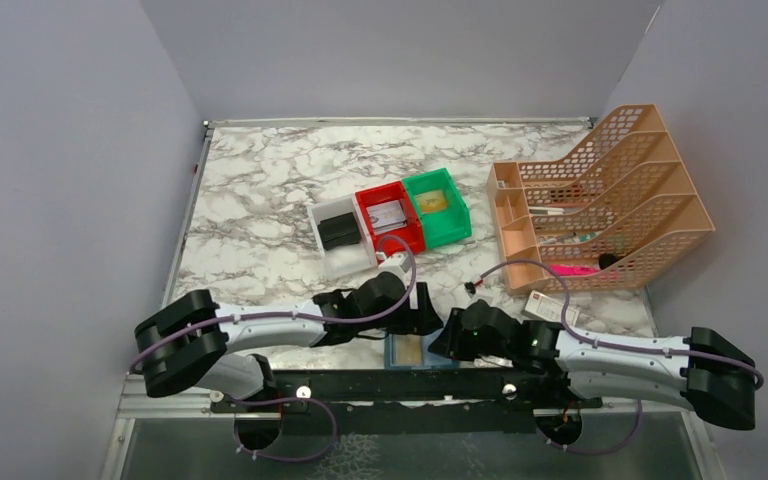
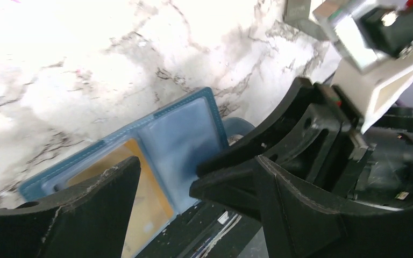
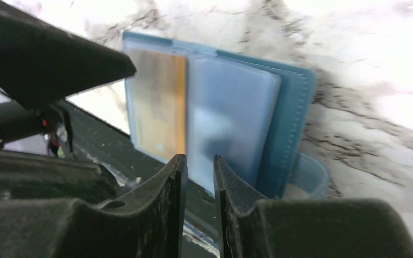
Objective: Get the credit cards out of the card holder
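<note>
The teal-blue card holder (image 1: 410, 352) lies open at the table's near edge, between my two grippers. In the left wrist view it (image 2: 185, 129) shows a lighter blue pocket panel and a yellow card (image 2: 140, 201) in a clear pocket. My left gripper (image 2: 196, 161) is wide open and empty, its fingers either side of the holder's near end. My right gripper (image 3: 200, 158) has its jaws a narrow gap apart with nothing between them; its tips sit at the near edge of the light blue panel (image 3: 228, 118), beside the yellow card (image 3: 158, 102). It also shows in the top view (image 1: 444, 342).
White (image 1: 338, 235), red (image 1: 390, 215) and green (image 1: 438, 205) bins stand mid-table. An orange file rack (image 1: 600, 200) stands at the right. A small white box with a red stripe (image 1: 550, 307) lies by the right arm. A black rail (image 1: 400, 385) runs along the near edge.
</note>
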